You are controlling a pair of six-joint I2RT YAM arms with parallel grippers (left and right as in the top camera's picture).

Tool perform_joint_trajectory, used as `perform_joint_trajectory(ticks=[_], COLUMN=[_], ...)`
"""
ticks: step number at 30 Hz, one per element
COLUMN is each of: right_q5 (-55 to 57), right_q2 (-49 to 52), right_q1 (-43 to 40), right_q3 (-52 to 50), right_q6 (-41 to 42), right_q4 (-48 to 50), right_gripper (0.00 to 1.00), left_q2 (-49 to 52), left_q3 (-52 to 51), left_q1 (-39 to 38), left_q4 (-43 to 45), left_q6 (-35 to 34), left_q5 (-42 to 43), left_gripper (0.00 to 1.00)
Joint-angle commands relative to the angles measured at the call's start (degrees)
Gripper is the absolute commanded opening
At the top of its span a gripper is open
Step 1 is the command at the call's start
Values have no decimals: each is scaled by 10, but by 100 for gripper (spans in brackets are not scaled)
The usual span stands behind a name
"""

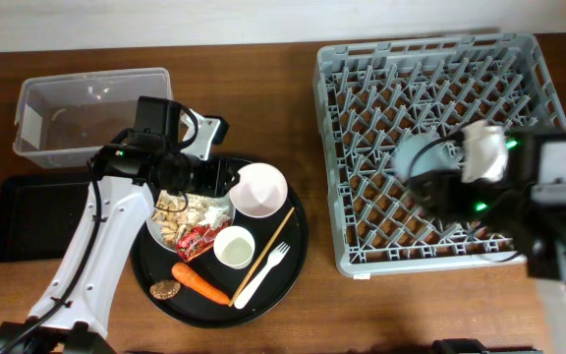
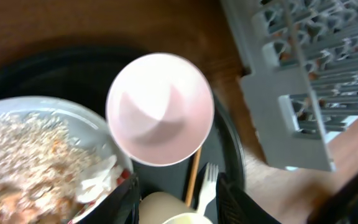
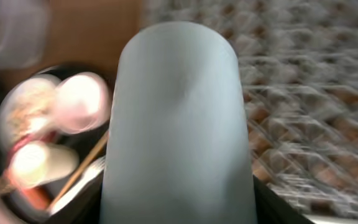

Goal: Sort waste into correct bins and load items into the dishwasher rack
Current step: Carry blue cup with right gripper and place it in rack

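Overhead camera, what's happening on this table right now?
The right gripper holds the light blue cup above the dishwasher rack; whether the cup touches the pegs can't be told. The left gripper hangs open over the round black tray, close to the pinkish bowl, gripping nothing. The plate of crumbs, small white cup, fork, stick, carrot and red wrapper lie on that tray.

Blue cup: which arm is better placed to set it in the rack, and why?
Right. The right gripper holds the blue cup above the rack; the left gripper hangs open by the bowl, away from the rack.
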Motion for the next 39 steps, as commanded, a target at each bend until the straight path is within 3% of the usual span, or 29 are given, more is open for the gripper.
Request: perform_joint_trajectory(ticks=[1,7,12,29,32,34,39], right_q5=[76,78,78,162,162,162,162], right_q2=[51,145,225,335,335,335,335], right_q1=[-78,-224,-298,-317,-317,-317,-316], right_q3=[46,51,51,50,50,50,51], right_q6=[6,35,59,70,70,70,70], right_q4=[-34,-39,-10,25,25,28,30], right_gripper=[40,40,39,40,69,79,85], left_q2=[5,5,5,5,5,5,5], left_q3=[3,3,3,3,3,3,3], left_q1=[2,2,2,2,2,2,2], left_q4=[-10,-10,-10,-11,-11,-11,-11], left_q6=[11,11,11,11,11,11,11], left_q5=[-30,-30,-30,-30,-30,-30,-30], left_gripper=[39,39,39,39,39,39,39])
